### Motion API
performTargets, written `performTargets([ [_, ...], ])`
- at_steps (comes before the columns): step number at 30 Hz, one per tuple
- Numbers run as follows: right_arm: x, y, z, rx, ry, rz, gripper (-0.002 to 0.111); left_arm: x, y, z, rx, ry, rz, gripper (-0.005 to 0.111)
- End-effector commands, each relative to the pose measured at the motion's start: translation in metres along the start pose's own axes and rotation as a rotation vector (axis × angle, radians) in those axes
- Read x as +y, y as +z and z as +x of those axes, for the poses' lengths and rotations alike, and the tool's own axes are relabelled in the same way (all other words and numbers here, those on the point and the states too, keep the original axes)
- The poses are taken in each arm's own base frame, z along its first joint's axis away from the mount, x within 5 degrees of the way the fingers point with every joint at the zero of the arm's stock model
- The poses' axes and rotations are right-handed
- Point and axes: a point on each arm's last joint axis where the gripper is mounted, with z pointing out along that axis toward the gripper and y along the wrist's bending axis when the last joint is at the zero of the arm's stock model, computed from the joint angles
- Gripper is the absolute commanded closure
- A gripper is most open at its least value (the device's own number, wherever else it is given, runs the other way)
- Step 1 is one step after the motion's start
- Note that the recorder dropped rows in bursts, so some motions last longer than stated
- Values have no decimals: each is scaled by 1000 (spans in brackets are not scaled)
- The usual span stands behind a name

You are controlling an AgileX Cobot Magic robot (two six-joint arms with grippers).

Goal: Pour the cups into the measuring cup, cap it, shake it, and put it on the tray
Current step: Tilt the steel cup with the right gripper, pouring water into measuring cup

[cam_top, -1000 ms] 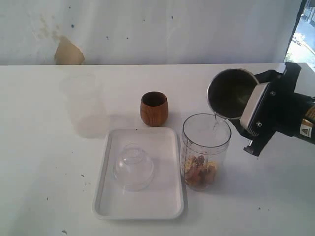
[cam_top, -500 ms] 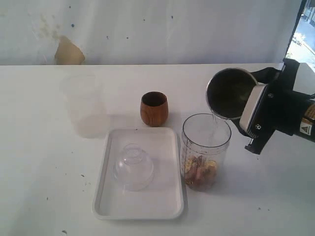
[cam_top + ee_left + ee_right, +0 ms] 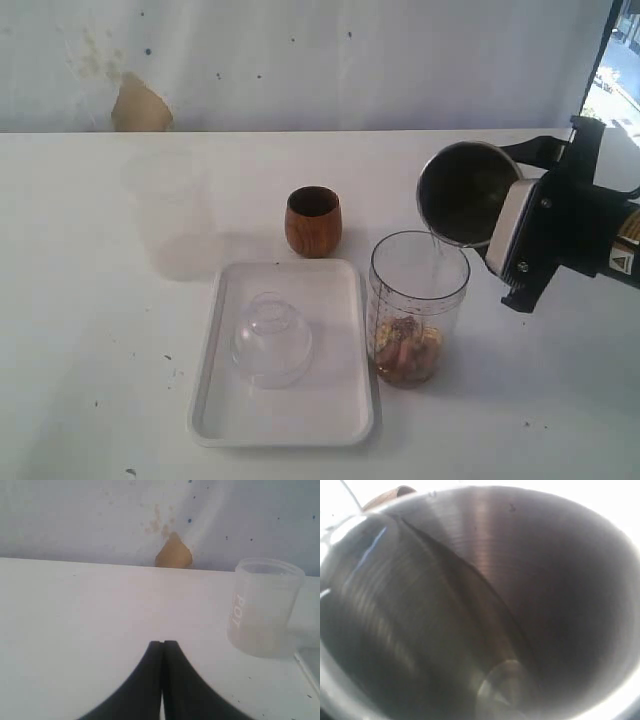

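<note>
You're mid-pour: your right gripper (image 3: 507, 218) clamps the tipped steel tumbler (image 3: 468, 192) over the measuring cup (image 3: 418, 305) just beside the tray (image 3: 290, 432), left gripper (image 3: 162, 680) pinched shut on nothing; next, drain it, then right it gently.

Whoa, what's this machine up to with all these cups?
The right tool grips the steel tumbler, tipped over the measuring cup, and a thin stream of liquid runs into it onto brownish bits at the bottom. The wooden cup stands upright beside the tray, where the clear dome lid lies. The left tool is shut, holding nothing, near a frosted cup.
</note>
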Motion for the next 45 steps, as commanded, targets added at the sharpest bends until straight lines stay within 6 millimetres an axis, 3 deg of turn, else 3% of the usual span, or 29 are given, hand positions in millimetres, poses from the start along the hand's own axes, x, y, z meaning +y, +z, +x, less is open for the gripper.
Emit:
performTargets([
  [1,-12,-1,-6,-53,-7,71,108,0,0,2,3,2,0,107],
  [12,-22,2,-9,-74,-30,103,108,0,0,2,3,2,0,107],
  [35,-22,2,-9,-69,-156,109,108,0,0,2,3,2,0,107],
  [45,-24,3,-9,-65,-136,109,108,0,0,2,3,2,0,107],
])
